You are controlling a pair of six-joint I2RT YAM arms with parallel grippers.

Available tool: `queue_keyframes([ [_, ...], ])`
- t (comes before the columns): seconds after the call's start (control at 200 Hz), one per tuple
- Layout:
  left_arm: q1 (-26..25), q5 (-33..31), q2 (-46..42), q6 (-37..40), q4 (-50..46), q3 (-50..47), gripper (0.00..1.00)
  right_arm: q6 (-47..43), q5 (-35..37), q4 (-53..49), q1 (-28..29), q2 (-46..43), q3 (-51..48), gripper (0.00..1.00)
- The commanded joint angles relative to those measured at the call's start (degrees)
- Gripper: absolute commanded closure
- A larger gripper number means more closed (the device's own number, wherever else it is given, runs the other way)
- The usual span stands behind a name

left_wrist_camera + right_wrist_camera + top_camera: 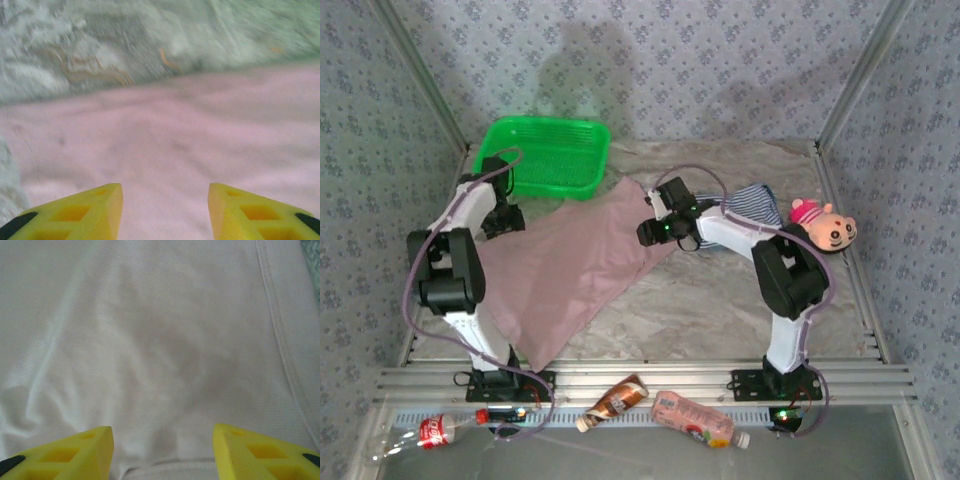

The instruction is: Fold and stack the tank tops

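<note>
Pink cloth is covering the middle of the table (740,300): the pink top (570,265) is lying spread and slanted between your two arms, its far corner near the basket (548,150). Your left gripper (165,192) is hanging over its left edge, jaws apart and holding nothing. Your right gripper (162,430) is hanging over the hemmed right side, jaws likewise apart and empty. The striped top (757,200) is lying folded behind the right arm, beside the plush toy (825,228). You are risking a lopsided fold if one side bites less cloth than the other. A shallow pinch could be slipping off the thin fabric mid-lift.
</note>
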Motion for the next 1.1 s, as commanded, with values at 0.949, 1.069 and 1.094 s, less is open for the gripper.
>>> queue_keyframes([
  [0.949,-3.66,0.49,6.39,2.04,1.54,-13.17,0.52,-3.43,5.73,-4.68,-2.66,-10.11,-19.64,0.50],
  [1.069,-4.61,1.22,5.69,1.42,-0.52,-10.06,0.51,-6.40,4.51,-0.63,-1.23,-15.90,-21.12,0.48],
  [1.094,-4.53,1.33,5.17,1.20,-1.29,-9.62,0.51,-6.85,3.89,0.53,-0.95,-17.03,-21.82,0.48],
])
